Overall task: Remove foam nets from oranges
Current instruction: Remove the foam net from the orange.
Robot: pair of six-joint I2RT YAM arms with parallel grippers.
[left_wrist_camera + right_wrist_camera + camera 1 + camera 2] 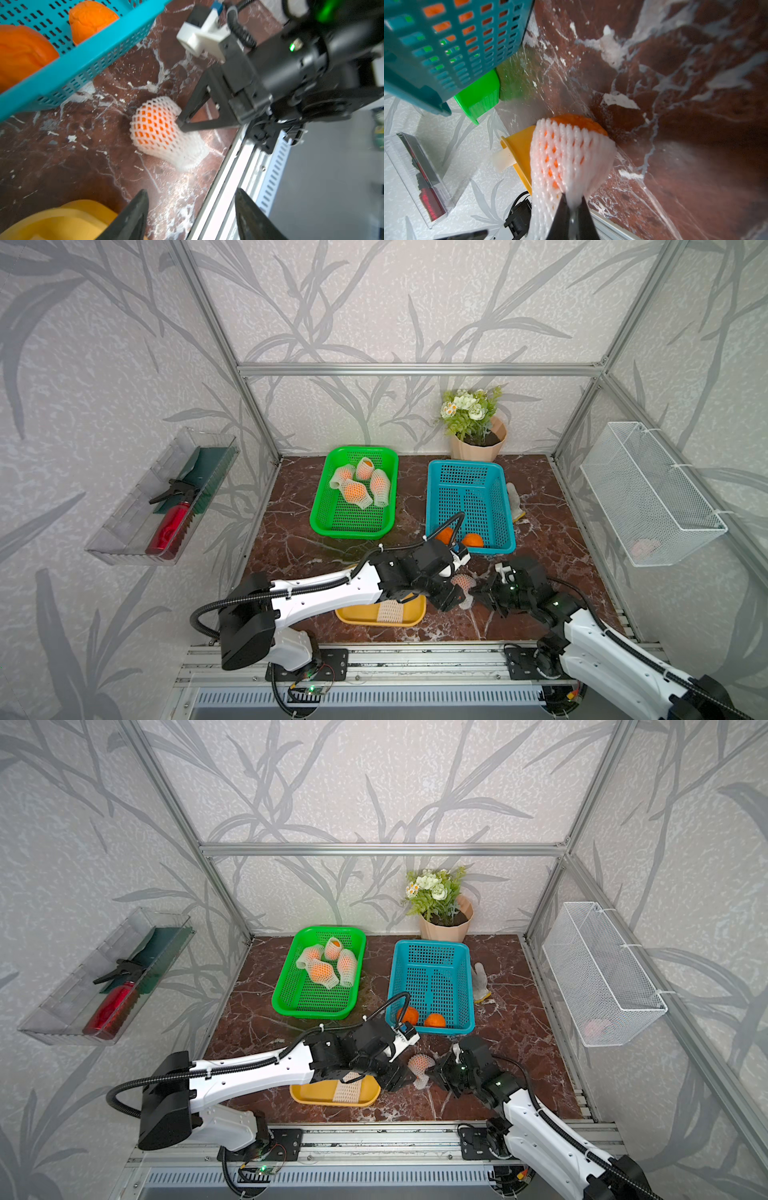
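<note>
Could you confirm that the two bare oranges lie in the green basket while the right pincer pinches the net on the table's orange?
No: both top views show the bare oranges in the blue basket. The right pincer does pinch that net.

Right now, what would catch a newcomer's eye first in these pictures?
Near the table's front a part-netted orange lies, its foam net pinched in the right arm's jaws. Behind, a green basket holds four netted oranges; the blue basket beside it holds two bare oranges.
</note>
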